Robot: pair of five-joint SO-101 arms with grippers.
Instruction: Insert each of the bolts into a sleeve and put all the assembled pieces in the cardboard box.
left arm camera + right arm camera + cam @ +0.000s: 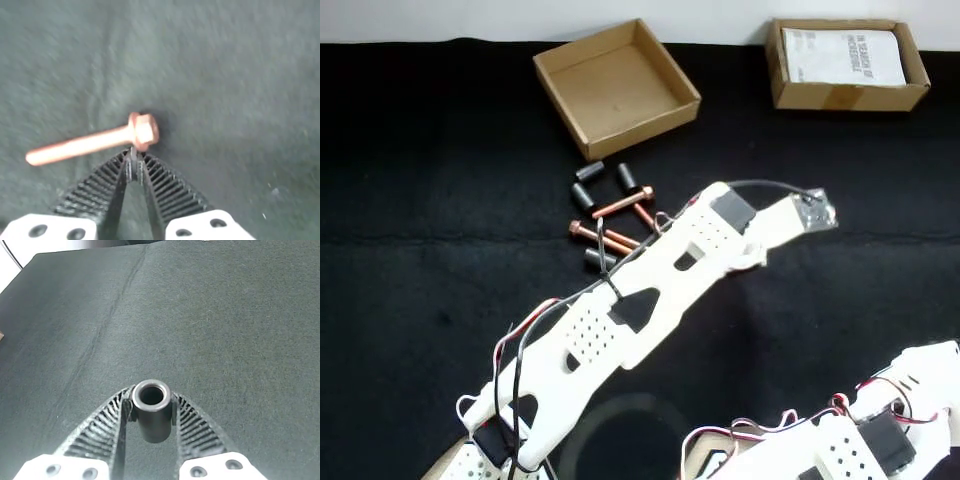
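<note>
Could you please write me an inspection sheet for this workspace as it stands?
Surface: black cloth covering the table.
Job's things: open cardboard box, empty; four loose sleeves and several loose bolts beside the outstretched arm.
Clutter: second box holding printed paper, far right.
Grippers: left gripper shut on nothing, by a bolt's head; right gripper shut on a sleeve, bore towards the wrist camera.
Cables: wires run along the outstretched arm.
Surroundings: pale strip beyond the cloth.

Bolts (620, 205) and sleeves (589, 170) lie just before the cardboard box (616, 95); a second box (845, 97) stands right of it.
</note>
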